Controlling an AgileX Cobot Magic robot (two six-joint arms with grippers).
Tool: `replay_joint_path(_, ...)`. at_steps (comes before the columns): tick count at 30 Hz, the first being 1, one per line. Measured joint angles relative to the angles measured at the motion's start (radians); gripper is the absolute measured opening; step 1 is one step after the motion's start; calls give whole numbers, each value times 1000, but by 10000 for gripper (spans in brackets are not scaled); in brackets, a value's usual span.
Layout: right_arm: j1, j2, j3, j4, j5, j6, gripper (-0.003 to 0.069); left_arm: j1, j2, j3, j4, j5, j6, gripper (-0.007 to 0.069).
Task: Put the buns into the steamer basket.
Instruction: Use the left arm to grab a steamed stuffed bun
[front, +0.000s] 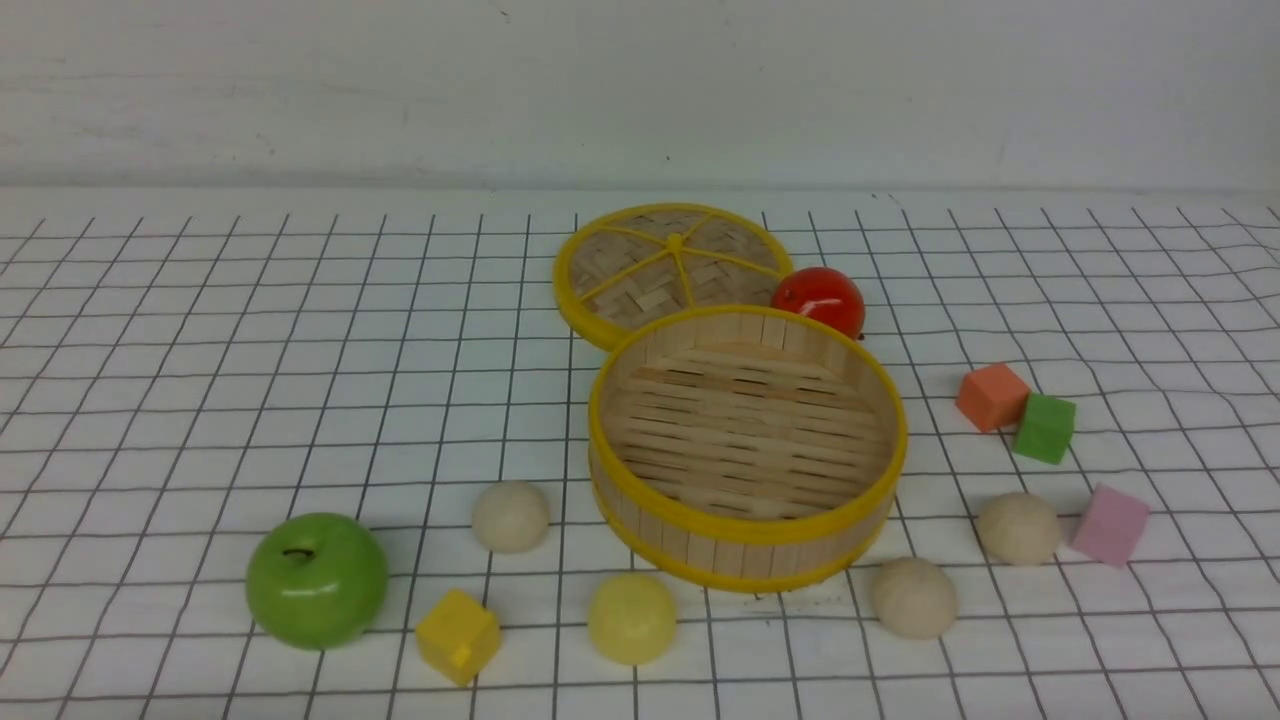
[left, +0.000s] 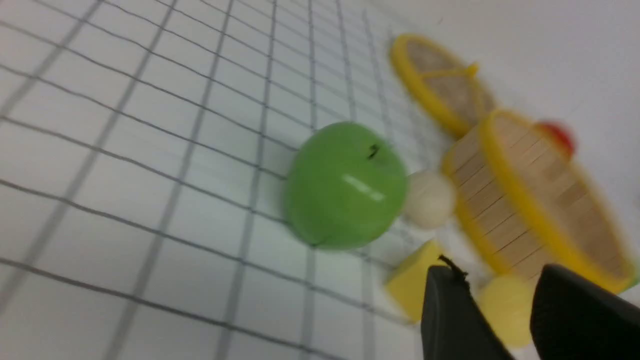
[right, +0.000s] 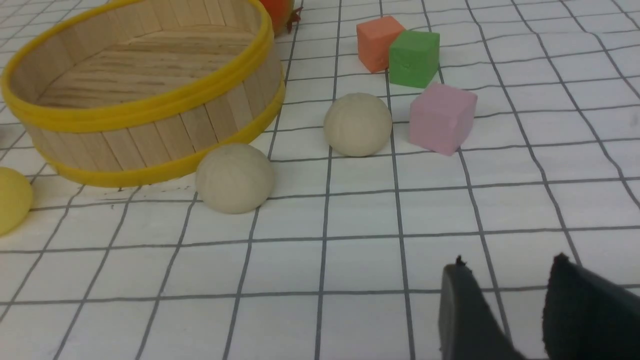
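The steamer basket (front: 748, 535) stands empty in the middle of the table; it also shows in the left wrist view (left: 500, 205) and the right wrist view (right: 150, 135). Around its near side lie four buns: a cream one (front: 510, 516) at the left, a pale yellow one (front: 631, 618) in front, and two cream ones (front: 913, 597) (front: 1017, 527) at the right. Neither gripper shows in the front view. My left gripper (left: 500, 272) is open and empty, with the yellow bun (left: 505, 307) seen between its fingers, farther off. My right gripper (right: 507, 262) is open and empty, well short of the two cream buns (right: 234, 177) (right: 357, 124).
A green apple (front: 316, 579) and a yellow cube (front: 458, 634) lie at the near left. The flat woven lid (front: 672, 268) and a red fruit (front: 820, 298) lie behind the basket. Orange (front: 991, 396), green (front: 1044, 427) and pink (front: 1109, 524) cubes sit at the right.
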Motion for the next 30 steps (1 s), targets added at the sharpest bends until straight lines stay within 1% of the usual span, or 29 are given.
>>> replay_joint_path(1, 0, 0, 0, 1, 0, 0, 239, 0, 0, 0, -87, -30, -48, 238)
replay_joint_path(2, 0, 0, 0, 1, 0, 0, 239, 0, 0, 0, -101, -35, -48, 238)
replay_joint_path(3, 0, 0, 0, 1, 0, 0, 239, 0, 0, 0, -197, -79, -94, 238)
replay_joint_path(4, 0, 0, 0, 1, 0, 0, 239, 0, 0, 0, -230, -102, -103, 238)
replay_joint_path(6, 0, 0, 0, 1, 0, 0, 239, 0, 0, 0, -256, -135, -105, 238)
replay_joint_path(8, 0, 0, 0, 1, 0, 0, 239, 0, 0, -4, -286, -214, -101, 225)
replay_joint_path(10, 0, 0, 0, 1, 0, 0, 239, 0, 0, -26, -288, -202, -98, 203)
replay_joint_path(11, 0, 0, 0, 1, 0, 0, 239, 0, 0, -78, -278, -140, -78, 165)
replay_joint_path(12, 0, 0, 0, 1, 0, 0, 239, 0, 0, -86, -278, -132, -73, 165)
replay_joint_path(13, 0, 0, 0, 1, 0, 0, 239, 0, 0, -112, -264, -104, -60, 141)
replay_joint_path(14, 0, 0, 0, 1, 0, 0, 239, 0, 7, -209, -215, 3, -2, 76)
replay_joint_path(15, 0, 0, 0, 1, 0, 0, 239, 0, 38, -281, -180, 84, 35, 31)
replay_joint_path(17, 0, 0, 0, 1, 0, 0, 239, 0, 95, -363, -131, 170, 62, -12)
replay_joint_path(18, 0, 0, 0, 1, 0, 0, 239, 0, 105, -363, -124, 183, 62, -14)
replay_joint_path(20, 0, 0, 0, 1, 0, 0, 239, 0, 295, -515, -17, 394, 80, -13)
replay_joint_path(21, 0, 0, 0, 1, 0, 0, 239, 0, 309, -526, -11, 409, 81, -13)
replay_joint_path(22, 0, 0, 0, 1, 0, 0, 239, 0, 382, -565, 15, 474, 82, -13)
replay_joint_path(23, 0, 0, 0, 1, 0, 0, 239, 0, 501, -649, 63, 607, 88, -13)
replay_joint_path(24, 0, 0, 0, 1, 0, 0, 239, 0, 559, -681, 90, 656, 89, -13)
replay_joint_path(25, 0, 0, 0, 1, 0, 0, 239, 0, 573, -689, 90, 666, 90, -13)
replay_joint_path(26, 0, 0, 0, 1, 0, 0, 239, 0, 681, -741, 129, 724, 102, -13)
replay_joint_path(27, 0, 0, 0, 1, 0, 0, 239, 0, 693, -746, 137, 729, 105, -13)
replay_joint_path(28, 0, 0, 0, 1, 0, 0, 239, 0, 797, -784, 164, 740, 135, -13)
replay_joint_path(29, 0, 0, 0, 1, 0, 0, 239, 0, 797, -787, 166, 739, 144, -13)
replay_joint_path(30, 0, 0, 0, 1, 0, 0, 239, 0, 849, -798, 170, 729, 161, -13)
